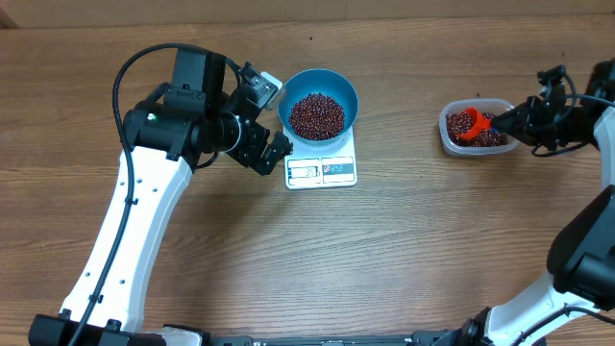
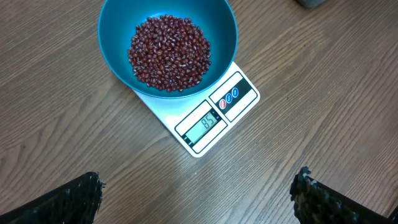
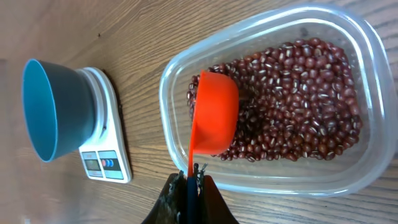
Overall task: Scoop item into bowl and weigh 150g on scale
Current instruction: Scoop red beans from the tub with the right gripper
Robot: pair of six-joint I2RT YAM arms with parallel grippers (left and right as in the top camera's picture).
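**Brown wood table, beans in 2 places**

Wood-grain table point(image 1: 404, 240) runs under everything, with little on it besides my 2 arms and the weighing gear. Near the middle sits the white scale point(image 1: 322, 171), and the blue bowl point(image 1: 348, 91) stands on its back half, leaving the front panel uncovered. A maroon heap of beans point(image 1: 317, 115) lies in the bottom of the bowl, well below the rim. More beans fill the clear plastic tub point(image 1: 445, 130), well apart on my right side.

My left gripper point(image 1: 281, 120) hangs just beside the bowl and scale, jaws spread wide and holding nothing. My right gripper point(image 1: 500, 120) is at the tub, fingers pressed together on the handle of an orange scoop point(image 1: 471, 125). Nothing lies on the table between tub and bowl.

From above, the scale's display is too small to read. My left wrist camera looks straight down on it, and the display point(image 2: 207, 123) reads 85, with my 2 fingertips point(image 2: 74, 199) dark in the lower corners, far apart. My right wrist camera gives what neither other view does: the scoop's point(image 3: 214, 115) cup lies tipped among the beans point(image 3: 298, 106) at one end of the tub, its thin handle pinched between my fingers. Whether the cup holds beans I cannot tell. That view also shows the bowl point(image 3: 56, 112) side-on, its contents hidden.
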